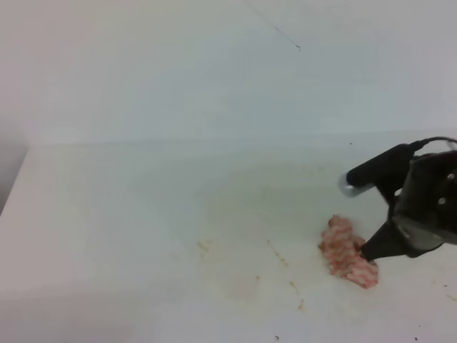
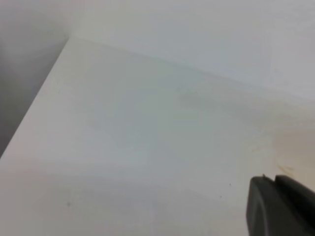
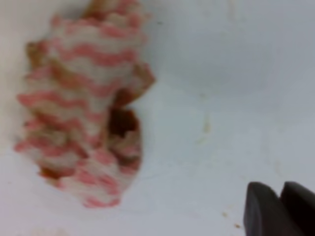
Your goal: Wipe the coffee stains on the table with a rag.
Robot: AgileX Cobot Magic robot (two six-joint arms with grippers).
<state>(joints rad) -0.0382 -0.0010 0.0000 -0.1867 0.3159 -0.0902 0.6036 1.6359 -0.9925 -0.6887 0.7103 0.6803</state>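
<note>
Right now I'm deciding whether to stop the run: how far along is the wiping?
Mostly done: no big blotch shows, only faint brown streaks and specks on the table. The soiled rag lies beside the right gripper, apparently not held. Left: those last marks.

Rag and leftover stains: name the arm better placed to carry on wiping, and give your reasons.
Right, probably. The right gripper sits right beside the rag, not visibly gripping it. Faint coffee stains streak the table just left of the rag. The left arm is absent from the high view; its wrist camera shows only bare table.
</note>
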